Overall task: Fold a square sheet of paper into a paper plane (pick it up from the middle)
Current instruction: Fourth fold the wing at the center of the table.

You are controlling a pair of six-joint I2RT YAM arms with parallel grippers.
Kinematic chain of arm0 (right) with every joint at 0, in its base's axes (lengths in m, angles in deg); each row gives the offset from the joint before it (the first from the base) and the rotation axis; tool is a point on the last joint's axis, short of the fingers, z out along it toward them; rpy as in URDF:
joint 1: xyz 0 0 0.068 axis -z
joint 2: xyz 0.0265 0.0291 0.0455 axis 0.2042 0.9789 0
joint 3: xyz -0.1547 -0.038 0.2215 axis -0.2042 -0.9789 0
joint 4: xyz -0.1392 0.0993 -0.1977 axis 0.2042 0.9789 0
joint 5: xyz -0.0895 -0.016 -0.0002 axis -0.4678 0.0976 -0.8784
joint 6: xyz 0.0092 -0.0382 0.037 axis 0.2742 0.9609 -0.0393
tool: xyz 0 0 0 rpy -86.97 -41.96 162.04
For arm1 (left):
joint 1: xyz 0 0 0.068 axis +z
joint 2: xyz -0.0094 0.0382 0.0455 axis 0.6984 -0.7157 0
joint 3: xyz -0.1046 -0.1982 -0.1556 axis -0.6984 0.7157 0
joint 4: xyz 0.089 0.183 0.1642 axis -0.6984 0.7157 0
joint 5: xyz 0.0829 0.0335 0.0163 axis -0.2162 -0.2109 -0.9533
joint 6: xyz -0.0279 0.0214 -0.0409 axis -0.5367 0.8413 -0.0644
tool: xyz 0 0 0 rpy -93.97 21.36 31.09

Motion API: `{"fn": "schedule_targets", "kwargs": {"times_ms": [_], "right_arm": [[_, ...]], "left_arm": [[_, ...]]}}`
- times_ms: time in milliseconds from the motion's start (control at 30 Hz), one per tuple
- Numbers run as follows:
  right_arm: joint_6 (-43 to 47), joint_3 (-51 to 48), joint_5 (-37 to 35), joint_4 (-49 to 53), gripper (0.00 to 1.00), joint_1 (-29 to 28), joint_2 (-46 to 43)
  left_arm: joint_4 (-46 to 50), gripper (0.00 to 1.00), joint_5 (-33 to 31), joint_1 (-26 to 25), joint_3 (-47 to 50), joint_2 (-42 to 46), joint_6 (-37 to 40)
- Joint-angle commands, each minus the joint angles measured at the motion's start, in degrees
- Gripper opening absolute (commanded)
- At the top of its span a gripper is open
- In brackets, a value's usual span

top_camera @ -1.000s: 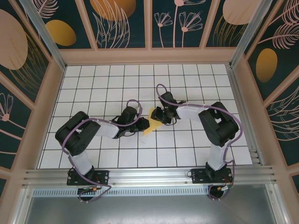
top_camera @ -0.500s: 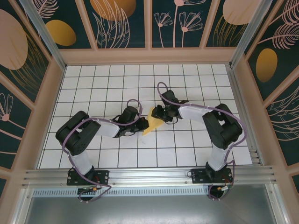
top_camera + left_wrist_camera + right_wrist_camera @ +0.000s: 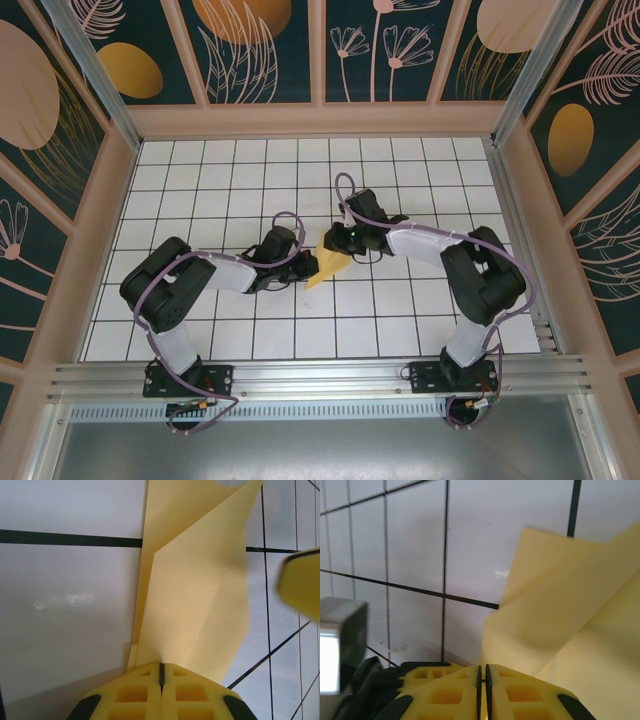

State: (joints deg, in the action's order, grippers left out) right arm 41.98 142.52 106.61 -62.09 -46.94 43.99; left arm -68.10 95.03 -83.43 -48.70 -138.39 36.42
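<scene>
Square sheet of paper (image 3: 325,262), creased into a narrow yellow wedge with several layers showing, is sitting near the middle of the gridded table (image 3: 220,180), its point aiming toward the near edge and its wide end toward the back wall. Part of it is lifting off the tiles rather than lying flat.

From the left, the left gripper (image 3: 161,666) is pinching the sheet, its yellow pads pressed together with the folded paper fanning out from between them. At the wide end, the right gripper (image 3: 482,669) is standing with its pads drawn together too. An edge of the sheet is running down to the seam between them, so it appears to be nipping that edge, though I am not quite sure of it.

To my eye the folding is partway along: the body creases are in, but this is not looking like a slim dart yet. The arms seem to be setting up another fold. That would call for one gripper pinning the sheet while the other is carrying its edge over to the centre crease and pressing it flat without tearing.
</scene>
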Motion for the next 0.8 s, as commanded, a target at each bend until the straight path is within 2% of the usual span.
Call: {"fn": "schedule_targets", "kwargs": {"times_ms": [0,200,767], "right_arm": [[1.7,-1.2,2.8,-2.2,0.12,-0.3,1.8],[1.8,-2.3,5.0,-4.2,0.12,0.4,4.7],[1.0,-3.4,2.3,-4.4,0.12,3.4,6.6]], "left_arm": [[6.2,0.03,-1.6,-0.2,0.0,-3.0,1.4],[6.7,0.03,-1.4,-0.2,-0.2,-3.1,1.6],[7.6,0.02,-0.7,-0.2,0.1,-3.5,2.3]]}}
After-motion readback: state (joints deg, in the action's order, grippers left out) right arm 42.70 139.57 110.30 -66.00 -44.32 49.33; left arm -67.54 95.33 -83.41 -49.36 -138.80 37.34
